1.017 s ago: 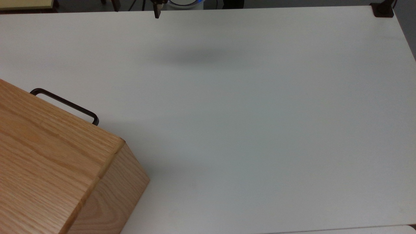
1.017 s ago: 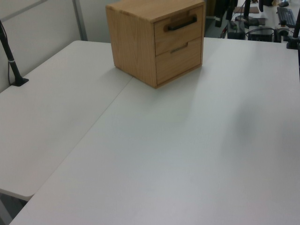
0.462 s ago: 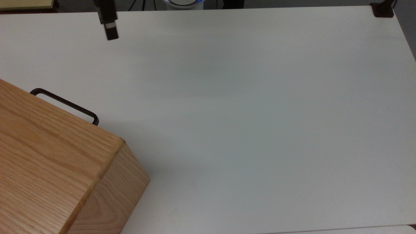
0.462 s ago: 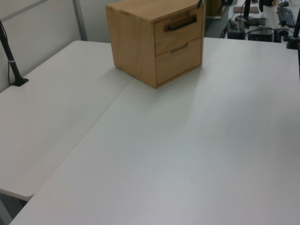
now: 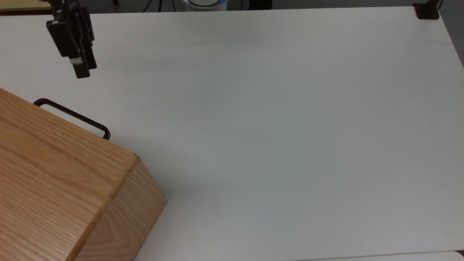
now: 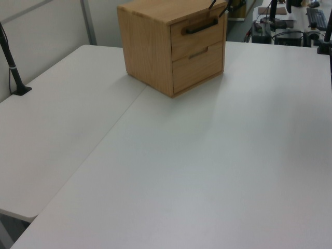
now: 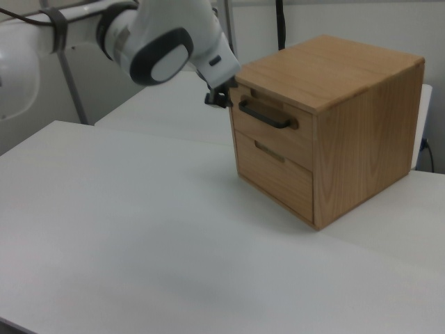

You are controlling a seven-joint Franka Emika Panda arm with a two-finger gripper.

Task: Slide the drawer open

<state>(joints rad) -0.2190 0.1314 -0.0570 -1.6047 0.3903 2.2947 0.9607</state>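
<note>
Top view: gripper [image 5: 81, 70] hangs over the white table [image 5: 275, 108] at upper left, fingers pointing down toward the cabinet [image 5: 54, 170], tips apart from the handle [image 5: 72, 116] w/ bare table between. Fingers overlap as one dark block here; whether they are apart or together cannot be told. Handle is a black bar projecting from the cabinet's front edge; drawer front itself is hidden under the cabinet top.

Left view: cabinet [image 6: 148, 49] stands at the table's [image 6: 207, 166] far end. Drawer [image 6: 198, 35] is the upper of two fronts, flush w/ the cabinet face, i.e. closed. Handle [image 6: 199, 26] runs across the drawer front. Lower front [image 6: 199, 65] has a shallow slot and no bar. Dark finger tips show just above the cabinet's top right corner, near the handle's right end; contact cannot be told.

Right view: white arm [image 7: 139, 42] reaches in from the right view's left. Gripper [image 7: 221, 96] sits just beside the handle's [image 7: 268, 117] left end, at drawer [image 7: 274, 136] height, close to the cabinet's [image 7: 348, 118] front top corner; nothing is seen held. Drawer closed, front in line w/ the lower front [image 7: 274, 177]. Cabinet rests on the table [image 7: 139, 236] toward the right view's right
</note>
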